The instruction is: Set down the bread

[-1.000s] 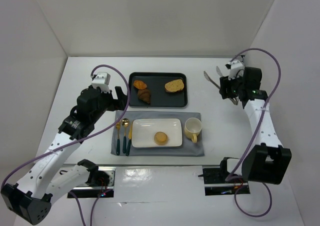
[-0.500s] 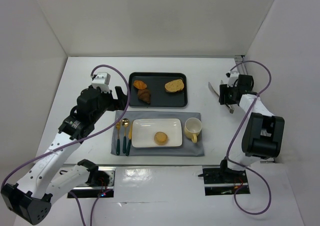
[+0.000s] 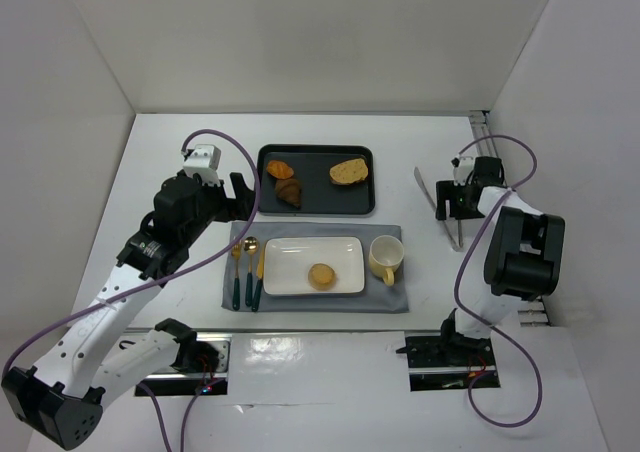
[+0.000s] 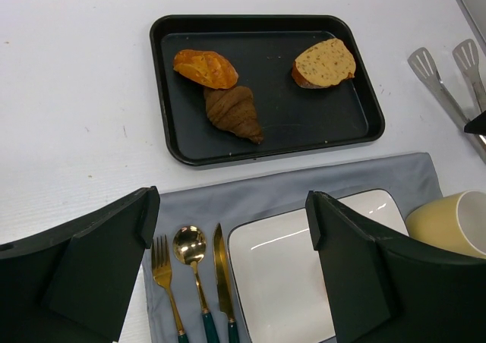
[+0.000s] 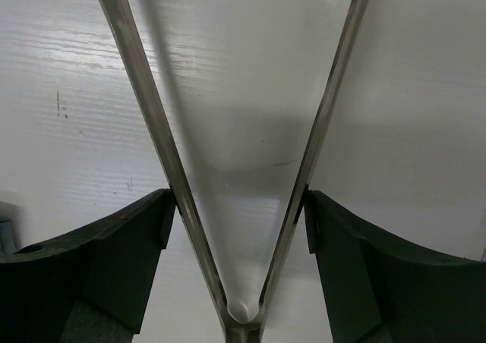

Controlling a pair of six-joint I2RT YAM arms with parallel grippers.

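Right wrist view: the right gripper [image 5: 237, 206] has its fingers [image 5: 114, 267] closed against both arms of the silver metal tongs [image 5: 148, 108], holding them. The left gripper [image 4: 231, 206] hangs spread wide above the grey cloth mat [image 4: 304, 180]. The small round golden-tan bun [image 3: 321, 275] sits on the white rectangular plate [image 3: 290, 257], near the yellow mug [image 3: 385, 257].

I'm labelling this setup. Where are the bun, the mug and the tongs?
bun [image 3: 321, 275]: top external view, middle of its top.
mug [image 3: 386, 253]: top external view, on its open mouth.
tongs [image 4: 422, 59]: left wrist view, on the left of its two flat heads.
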